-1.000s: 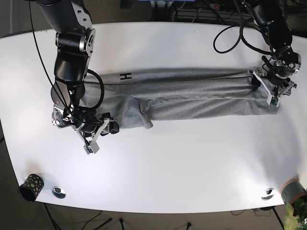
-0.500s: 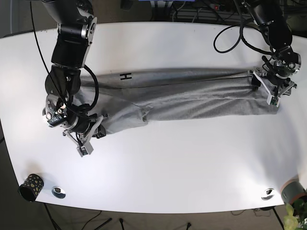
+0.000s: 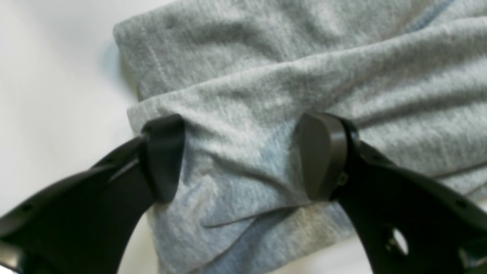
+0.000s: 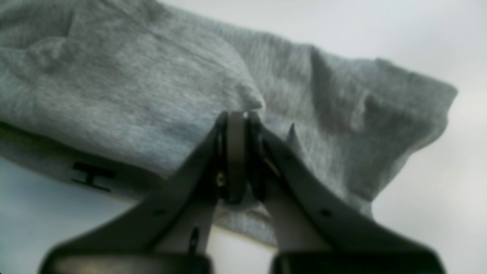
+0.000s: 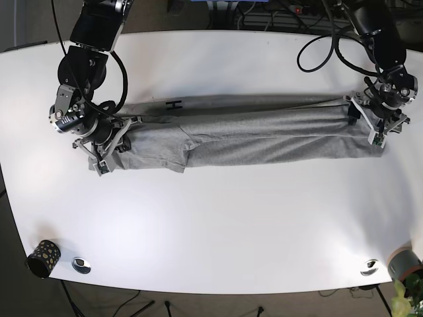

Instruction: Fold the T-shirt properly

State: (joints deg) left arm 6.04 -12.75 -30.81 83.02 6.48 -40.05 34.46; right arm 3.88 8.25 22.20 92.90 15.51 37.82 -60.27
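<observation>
The grey T-shirt lies stretched in a long band across the white table, with a black "H" print near its left end. My right gripper is at the shirt's left end. In the right wrist view the gripper is shut, with grey cloth pinched at its tip. My left gripper is at the shirt's right end. In the left wrist view the gripper is open, with its fingers resting on a fold of the cloth.
A black dotted cup and a metal disc sit at the front left. Another disc and a grey pot sit at the front right. Cables lie past the table's far edge.
My right arm has moved left and toward the table's far side with the shirt's left end, drawing the cloth out straighter. My left arm has stayed in place.
</observation>
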